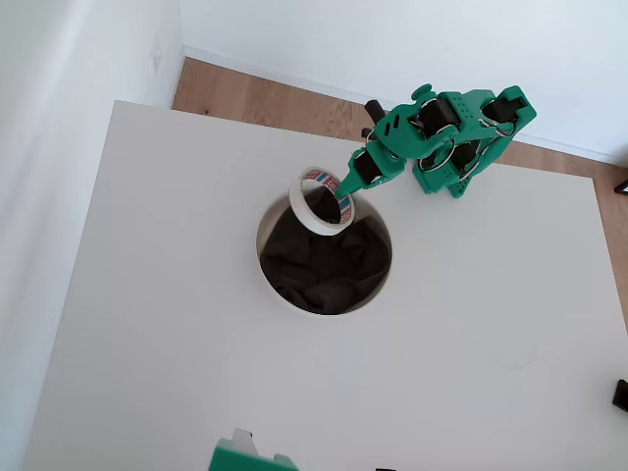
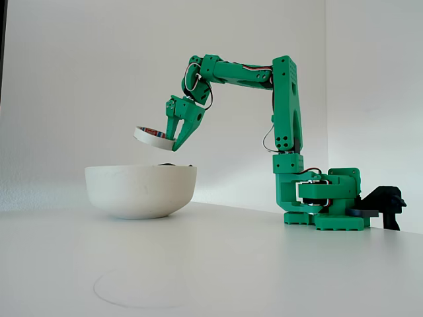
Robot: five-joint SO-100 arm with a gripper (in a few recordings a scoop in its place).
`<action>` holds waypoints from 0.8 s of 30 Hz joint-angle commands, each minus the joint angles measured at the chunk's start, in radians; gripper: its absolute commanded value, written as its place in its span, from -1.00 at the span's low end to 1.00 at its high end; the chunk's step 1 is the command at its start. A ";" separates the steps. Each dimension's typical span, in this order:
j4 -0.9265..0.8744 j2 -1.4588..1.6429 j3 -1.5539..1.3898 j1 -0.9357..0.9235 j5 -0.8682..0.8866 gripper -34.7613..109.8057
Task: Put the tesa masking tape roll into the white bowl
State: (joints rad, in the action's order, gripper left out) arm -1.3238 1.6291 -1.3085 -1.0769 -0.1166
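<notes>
Above the bowl, upper centre of the overhead frame:
Jaws: the green gripper (image 2: 176, 140) pinches one wall of the tesa masking tape roll (image 2: 153, 137), one finger through its hole.
Roll: held clear of the white bowl (image 2: 141, 190), tilted, over the rim nearest the arm (image 2: 285, 105).
Release: I'd carry it nearer the bowl's middle and lower it first; dropped here, it might clip the rim.
Materials: smooth cream ring with red-and-blue core; matte thin-rimmed bowl; soft dark cloth (image 1: 324, 263) lining; plain white table (image 1: 471, 324).

A white counter (image 1: 196, 343) stands in a corner of plain white walls (image 1: 392, 39), over a light wooden plank floor (image 1: 255, 93) with white skirting, in soft daylight
</notes>
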 commanded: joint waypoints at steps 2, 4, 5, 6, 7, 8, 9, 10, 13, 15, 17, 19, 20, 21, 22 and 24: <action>0.100 -0.017 -0.014 0.028 0.002 -0.64; 0.114 -0.043 -0.014 0.054 0.011 -0.64; 0.121 -0.054 -0.012 0.066 0.012 -0.64; 0.130 -0.063 -0.012 0.072 0.017 -0.64; 0.141 -0.074 -0.012 0.078 0.017 -0.64; 0.155 -0.084 -0.012 0.080 0.018 -0.64; 0.170 -0.101 -0.011 0.080 0.018 -0.64; 0.181 -0.120 -0.011 0.080 0.017 -0.64; 0.201 -0.178 -0.009 0.083 0.011 -0.64; 0.212 -0.207 -0.009 0.081 0.009 -0.64; 0.216 -0.216 -0.009 0.072 0.012 -0.64; 0.216 -0.213 -0.009 0.061 0.012 -0.64; 0.215 -0.212 -0.009 0.060 0.012 -0.64; 0.215 -0.209 -0.009 0.058 0.012 -0.64; 0.216 -0.206 -0.008 0.058 0.018 -0.62; 0.216 -0.195 -0.008 0.058 0.048 -0.47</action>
State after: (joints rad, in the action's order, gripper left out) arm -1.1137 1.3637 -1.3269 -1.0094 -0.0920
